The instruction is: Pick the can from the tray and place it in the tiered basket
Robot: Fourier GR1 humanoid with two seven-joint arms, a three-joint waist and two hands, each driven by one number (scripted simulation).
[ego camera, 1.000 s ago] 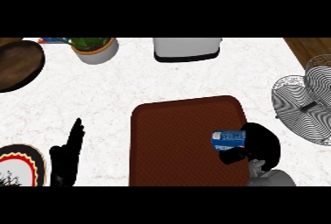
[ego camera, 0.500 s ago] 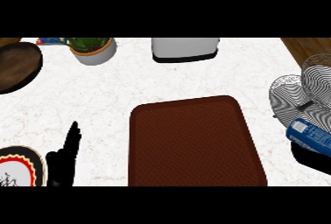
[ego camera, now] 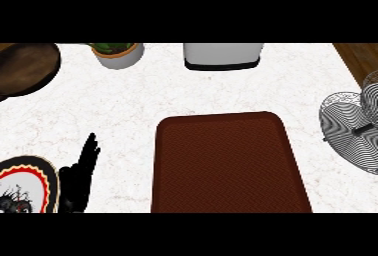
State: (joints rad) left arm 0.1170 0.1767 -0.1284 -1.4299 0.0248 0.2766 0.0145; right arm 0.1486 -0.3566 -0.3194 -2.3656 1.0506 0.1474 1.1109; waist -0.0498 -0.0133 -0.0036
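Observation:
The dark red tray lies in the middle of the white counter with nothing on it. The tiered wire basket stands at the right edge, partly cut off by the view. No can shows anywhere in the head view, and my right hand is out of sight too. My left hand rests at the lower left, left of the tray, its fingers straight and pointing up, holding nothing.
A patterned plate lies at the lower left beside my left hand. At the back stand a potted plant and a white appliance. A dark wooden bowl sits at the far left.
My right hand lifted the blue can off the tray, carried it right to the basket, then left the view. The can no longer shows. The left hand stayed still.

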